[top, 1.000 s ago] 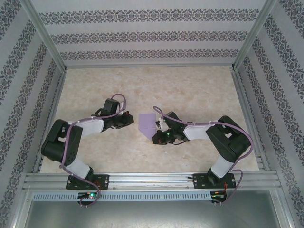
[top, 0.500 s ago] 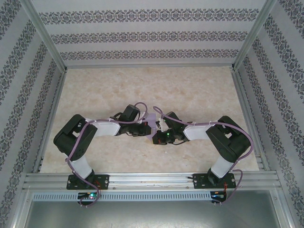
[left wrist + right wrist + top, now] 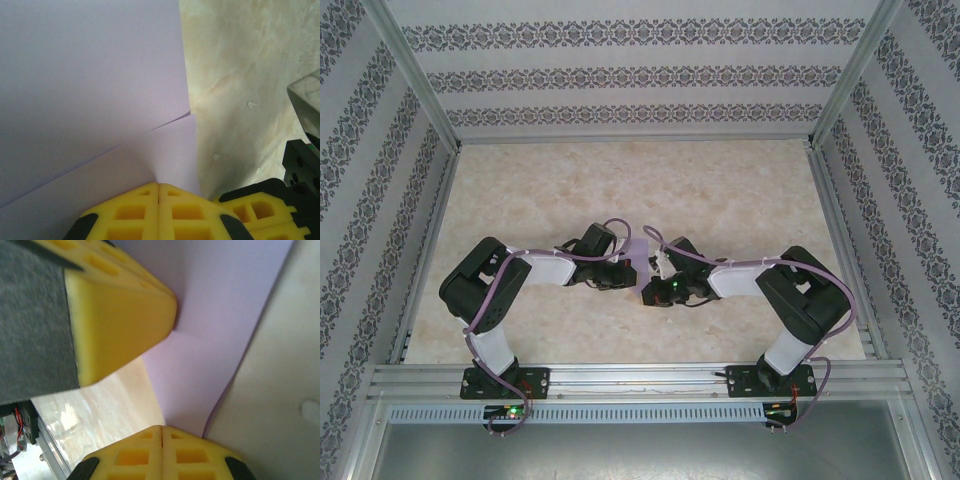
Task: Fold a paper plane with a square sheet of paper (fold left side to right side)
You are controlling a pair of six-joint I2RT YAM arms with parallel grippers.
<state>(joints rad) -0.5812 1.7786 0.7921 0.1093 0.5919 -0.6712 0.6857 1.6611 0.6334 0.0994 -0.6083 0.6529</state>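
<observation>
- The paper [image 3: 90, 75] lies flat on the table [image 3: 720, 190] near its middle, between the two grippers and largely covered by them in the top view.
- It is folded: in the left wrist view one layer overlaps another, and its slanting edge runs to the paper's right side.
- The left gripper [image 3: 159, 197] is closed, its yellow fingers meeting with no gap. The tips sit on the paper, at the end of a faint crease.
- The right gripper [image 3: 161, 440] is closed too, fingers flush together, with its tips at the paper's edge.
- I cannot tell whether either gripper has a layer pinched between its tips or only presses on it.
- The two grippers stand just beside each other, tips facing across a narrow strip of paper.
</observation>
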